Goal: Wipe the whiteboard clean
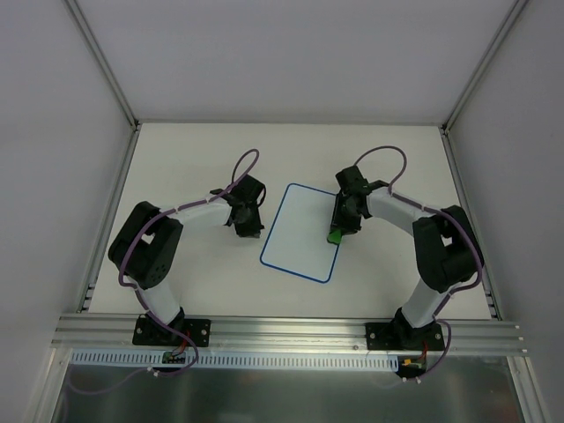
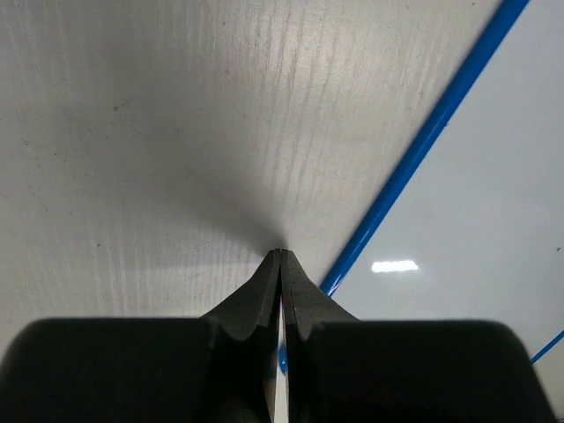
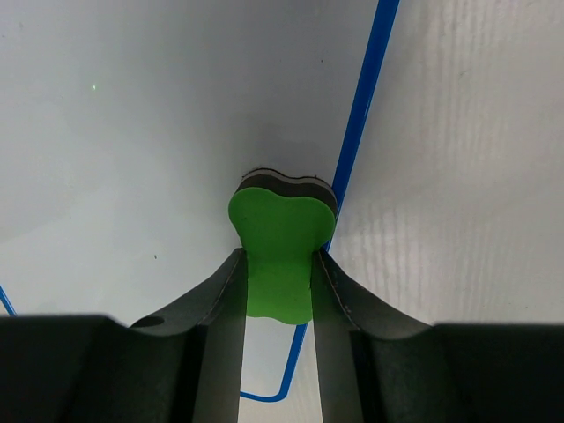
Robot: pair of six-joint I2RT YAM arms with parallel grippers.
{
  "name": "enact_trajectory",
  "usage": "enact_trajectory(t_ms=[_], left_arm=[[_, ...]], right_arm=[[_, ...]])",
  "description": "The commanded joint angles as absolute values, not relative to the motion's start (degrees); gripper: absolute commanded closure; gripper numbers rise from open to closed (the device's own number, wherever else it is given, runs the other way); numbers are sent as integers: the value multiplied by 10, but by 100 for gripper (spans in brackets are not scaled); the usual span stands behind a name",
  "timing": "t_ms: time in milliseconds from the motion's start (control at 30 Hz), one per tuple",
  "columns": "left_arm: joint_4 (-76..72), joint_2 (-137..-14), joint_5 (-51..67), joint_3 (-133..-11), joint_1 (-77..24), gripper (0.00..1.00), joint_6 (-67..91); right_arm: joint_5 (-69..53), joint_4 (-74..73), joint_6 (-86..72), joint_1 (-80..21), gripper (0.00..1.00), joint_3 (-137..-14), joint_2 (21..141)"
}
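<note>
The whiteboard (image 1: 295,236) lay flat on the table (image 1: 203,159) between the two arms, a little right of the middle and turned slightly, so that its far edge sat further right than its near edge. What showed of its face was plain white inside the thin blue border (image 2: 425,143). The right gripper (image 3: 278,264) was at the board's right edge, toward the near right corner, with its fingers closed on a green eraser (image 3: 280,240). The eraser was pinched by its narrow waist, and its wider lobed end stuck out past the fingertips. A dark pad layer showed beneath the green top. In the right wrist view the eraser sat on the white surface right against the right-hand border, with bare table just beyond that line. The left gripper (image 2: 280,257) was clenched, its two fingers pressed flat together with nothing between them. It hung low over the table just beside the board's left border, on the outer side of the line. Whether its tips touched the tabletop could not be told.
</note>
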State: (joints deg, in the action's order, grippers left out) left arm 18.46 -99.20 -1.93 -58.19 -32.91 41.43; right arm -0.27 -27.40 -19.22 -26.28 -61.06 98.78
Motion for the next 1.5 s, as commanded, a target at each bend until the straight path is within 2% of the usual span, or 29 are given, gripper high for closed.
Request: enact_trajectory(t_ms=[0, 500, 600, 633, 700, 967, 1067, 1167, 1200, 1233, 1467], left_arm=[[198, -983, -23, -577, -327, 100, 422], [196, -986, 18, -602, -341, 100, 396], [195, -986, 17, -606, -345, 90, 384], [195, -986, 15, -609, -348, 83, 381], [195, -991, 13, -617, -349, 78, 373], [195, -995, 8, -626, -352, 72, 364], [196, -973, -2, -622, -352, 65, 354], [196, -948, -28, -621, -351, 53, 345], [196, -940, -35, -621, -348, 48, 339], [197, -933, -39, -621, -347, 36, 337], [210, -861, -55, -621, -323, 1, 311]], right_arm=[[47, -317, -180, -251, 100, -589, 1013], [6, -319, -189, -320, 100, -741, 1103], [14, -319, -187, -318, 100, -750, 1110], [14, -320, -185, -315, 100, -752, 1112], [13, -319, -182, -310, 100, -753, 1116], [13, -319, -159, -282, 100, -770, 1093], [21, -321, -146, -243, 99, -778, 1059], [26, -324, -134, -191, 100, -787, 1032], [22, -326, -130, -175, 100, -791, 1028], [19, -331, -126, -146, 100, -801, 1027], [39, -344, -96, -26, 93, -844, 1057]])
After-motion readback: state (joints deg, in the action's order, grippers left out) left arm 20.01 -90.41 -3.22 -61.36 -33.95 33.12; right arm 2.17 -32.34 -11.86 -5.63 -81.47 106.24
